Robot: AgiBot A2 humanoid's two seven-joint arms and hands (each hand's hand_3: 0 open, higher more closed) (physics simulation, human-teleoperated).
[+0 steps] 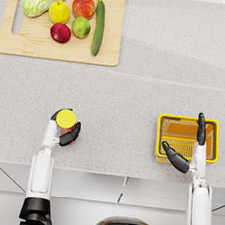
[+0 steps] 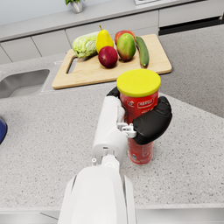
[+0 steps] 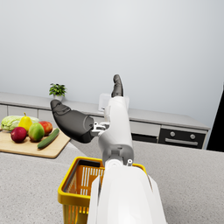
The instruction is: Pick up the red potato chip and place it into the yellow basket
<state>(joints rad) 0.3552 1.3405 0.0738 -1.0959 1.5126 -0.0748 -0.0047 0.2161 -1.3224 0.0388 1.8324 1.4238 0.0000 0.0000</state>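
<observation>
Low in the head view, the left hand (image 1: 65, 131) wraps its fingers around the red potato chip can (image 2: 140, 118), which stands upright with its yellow lid (image 1: 66, 118) near the counter's (image 1: 137, 83) front edge. At lower right, the right hand (image 1: 190, 145) hangs over the one yellow basket (image 1: 164, 132), fingers spread, holding nothing. A wide bare stretch of counter lies between can and basket. In the upper left, one cutting board (image 1: 23, 42) bears six pieces of produce.
</observation>
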